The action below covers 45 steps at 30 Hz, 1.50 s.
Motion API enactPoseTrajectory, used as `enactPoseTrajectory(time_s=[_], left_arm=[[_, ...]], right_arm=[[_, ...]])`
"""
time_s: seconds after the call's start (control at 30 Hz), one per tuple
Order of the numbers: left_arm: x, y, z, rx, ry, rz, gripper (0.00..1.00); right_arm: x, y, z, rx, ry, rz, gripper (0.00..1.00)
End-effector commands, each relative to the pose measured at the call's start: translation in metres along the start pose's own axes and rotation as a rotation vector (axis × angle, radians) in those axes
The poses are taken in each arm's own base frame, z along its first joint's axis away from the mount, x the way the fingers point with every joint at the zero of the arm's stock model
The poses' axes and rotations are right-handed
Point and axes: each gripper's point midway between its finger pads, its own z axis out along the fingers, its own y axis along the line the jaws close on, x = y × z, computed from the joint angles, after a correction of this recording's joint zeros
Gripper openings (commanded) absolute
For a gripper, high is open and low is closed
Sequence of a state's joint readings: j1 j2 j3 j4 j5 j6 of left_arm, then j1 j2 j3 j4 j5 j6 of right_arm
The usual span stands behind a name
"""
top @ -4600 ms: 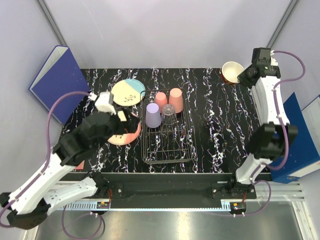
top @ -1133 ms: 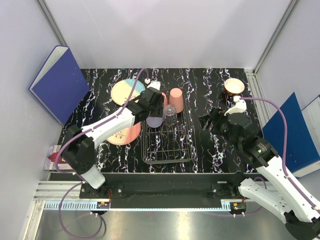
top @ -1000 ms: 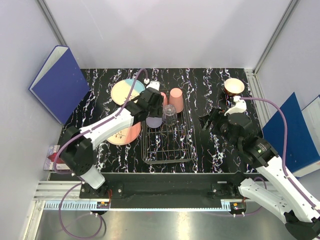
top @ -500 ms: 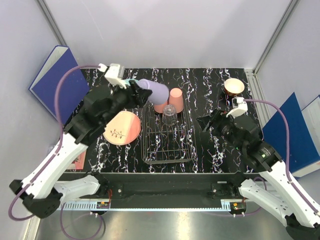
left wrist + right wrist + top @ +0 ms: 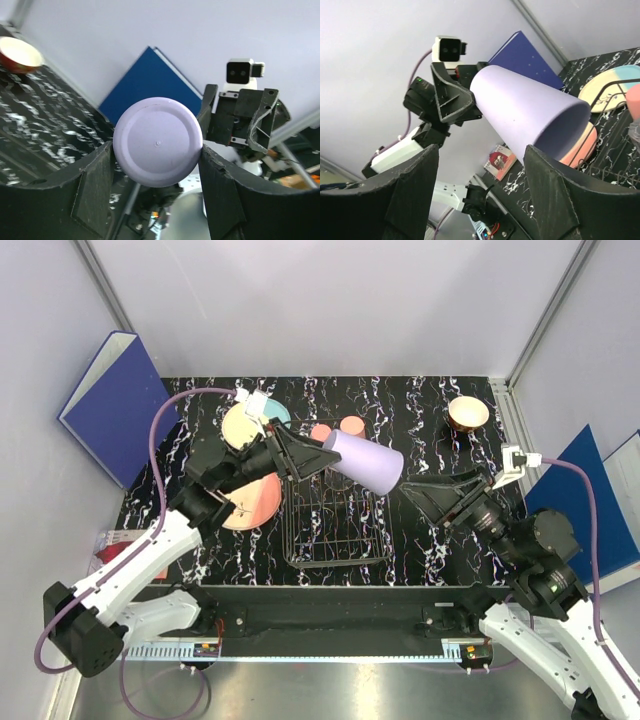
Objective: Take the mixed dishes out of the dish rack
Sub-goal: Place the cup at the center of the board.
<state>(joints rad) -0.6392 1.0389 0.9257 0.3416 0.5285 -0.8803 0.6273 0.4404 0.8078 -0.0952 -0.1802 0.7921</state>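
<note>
Dish rack [image 5: 335, 535]: an open wire-grid basket set mid-tabletop [image 5: 420, 430], with two salmon-pink cups [image 5: 352, 426] stood at its far end. Lavender cup [image 5: 365, 462]: held aloft over the rack, tipped on its side, mouth turned rightward. A salmon-pink plate [image 5: 258, 502] and a blue-and-cream plate [image 5: 236, 427] are laid flat left of the rack, and a red bowl [image 5: 467, 413], cream inside, is set upright at the far right.

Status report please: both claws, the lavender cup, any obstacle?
Left claw shut on lavender cup, sideways above dish rack. Right claw open, facing cup's mouth. Nothing between them.
</note>
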Motion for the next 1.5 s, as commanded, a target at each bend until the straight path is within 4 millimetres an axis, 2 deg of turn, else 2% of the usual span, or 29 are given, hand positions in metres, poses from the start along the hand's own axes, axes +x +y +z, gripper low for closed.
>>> enactPoseTrajectory(time_s=[0.0, 0.23, 0.4, 0.47, 0.5, 0.63, 0.73, 0.77, 0.8, 0.83, 0.87, 0.9, 0.93, 0.97, 1.0, 1.03, 1.07, 1.1, 1.13, 1.17, 1.2, 1.23, 1.27, 1.3, 1.33, 1.37, 1.4, 1.43, 1.47], left_arm=[[-0.024, -0.058, -0.008, 0.236, -0.072, 0.029, 0.0], [-0.02, -0.057, -0.01, 0.242, -0.068, 0.015, 0.0], [-0.015, -0.055, -0.008, 0.249, -0.049, 0.005, 0.0], [-0.014, -0.054, -0.008, 0.255, -0.049, -0.002, 0.0], [-0.012, -0.051, -0.007, 0.252, -0.046, -0.01, 0.0], [-0.008, -0.049, -0.004, 0.262, -0.039, -0.027, 0.0], [-0.007, -0.05, -0.005, 0.263, -0.035, -0.004, 0.0], [-0.007, -0.048, -0.005, 0.244, -0.027, 0.001, 0.08], [-0.009, -0.051, -0.006, 0.237, -0.03, 0.025, 0.32], [-0.008, -0.04, -0.005, 0.176, -0.026, 0.048, 0.78], [-0.012, -0.04, -0.008, 0.156, -0.044, 0.067, 0.99], [-0.013, -0.036, -0.01, 0.133, -0.058, 0.072, 0.99], [-0.02, -0.029, -0.01, 0.089, -0.104, 0.084, 0.99], [-0.022, -0.025, -0.015, 0.044, -0.122, 0.079, 0.99], [-0.024, -0.017, -0.018, -0.002, -0.146, 0.075, 0.99], [-0.028, 0.004, -0.021, -0.122, -0.182, 0.046, 0.99], [-0.034, 0.008, -0.029, -0.169, -0.214, 0.046, 0.99], [-0.037, 0.016, -0.034, -0.219, -0.232, 0.035, 0.99], [-0.038, 0.034, -0.043, -0.319, -0.265, -0.003, 0.99], [-0.042, 0.032, -0.052, -0.341, -0.3, -0.016, 0.99], [-0.038, 0.041, -0.058, -0.377, -0.311, -0.034, 0.99], [-0.038, 0.045, -0.064, -0.399, -0.329, -0.041, 0.99], [-0.038, 0.04, -0.07, -0.39, -0.347, -0.041, 0.99], [-0.033, 0.046, -0.074, -0.402, -0.348, -0.055, 0.99], [-0.028, 0.048, -0.078, -0.413, -0.341, -0.06, 0.99], [-0.027, 0.046, -0.084, -0.413, -0.347, -0.059, 0.99], [-0.026, 0.046, -0.087, -0.426, -0.35, -0.059, 0.99], [-0.02, 0.048, -0.093, -0.448, -0.33, -0.064, 0.99], [-0.018, 0.049, -0.096, -0.458, -0.322, -0.064, 0.99]], right_arm=[[0.005, 0.012, 0.004, -0.072, 0.032, 0.02, 0.76], [0.018, -0.004, 0.016, -0.039, 0.07, 0.032, 0.75], [0.017, 0.001, 0.026, -0.072, 0.072, 0.024, 0.74], [0.021, 0.0, 0.034, -0.078, 0.097, 0.028, 0.7], [0.021, 0.001, 0.037, -0.089, 0.098, 0.025, 0.67], [0.028, -0.005, 0.051, -0.085, 0.136, 0.043, 0.26], [0.025, -0.002, 0.048, -0.086, 0.13, 0.037, 0.07], [0.02, -0.004, 0.047, -0.064, 0.106, 0.029, 0.0], [0.021, -0.01, 0.044, -0.021, 0.111, 0.025, 0.0], [0.01, -0.006, 0.038, -0.009, 0.08, -0.013, 0.0], [-0.001, -0.016, 0.036, 0.069, 0.032, -0.031, 0.0], [0.002, -0.033, 0.029, 0.166, 0.049, -0.039, 0.0], [-0.014, -0.031, 0.026, 0.21, 0.011, -0.073, 0.0], [-0.017, -0.063, 0.015, 0.392, -0.001, -0.088, 0.0], [-0.023, -0.074, 0.01, 0.48, -0.011, -0.108, 0.0], [-0.035, -0.08, 0.01, 0.56, -0.025, -0.131, 0.0], [-0.039, -0.107, -0.007, 0.733, -0.027, -0.169, 0.0], [-0.044, -0.118, -0.013, 0.818, -0.03, -0.198, 0.0], [-0.061, -0.133, -0.014, 0.955, -0.074, -0.242, 0.0], [-0.058, -0.148, -0.028, 1.079, -0.024, -0.286, 0.0], [-0.063, -0.155, -0.03, 1.151, -0.022, -0.313, 0.0], [-0.071, -0.164, -0.021, 1.223, -0.019, -0.337, 0.0], [-0.082, -0.175, -0.032, 1.329, -0.04, -0.372, 0.0], [-0.09, -0.182, -0.032, 1.375, -0.055, -0.368, 0.0], [-0.093, -0.192, -0.022, 1.395, -0.028, -0.334, 0.0], [-0.108, -0.208, -0.035, 1.469, -0.052, -0.276, 0.0], [-0.111, -0.217, -0.033, 1.476, -0.038, -0.229, 0.0], [-0.103, -0.229, -0.02, 1.446, 0.029, -0.152, 0.0], [-0.103, -0.24, -0.021, 1.457, 0.053, -0.101, 0.0]])
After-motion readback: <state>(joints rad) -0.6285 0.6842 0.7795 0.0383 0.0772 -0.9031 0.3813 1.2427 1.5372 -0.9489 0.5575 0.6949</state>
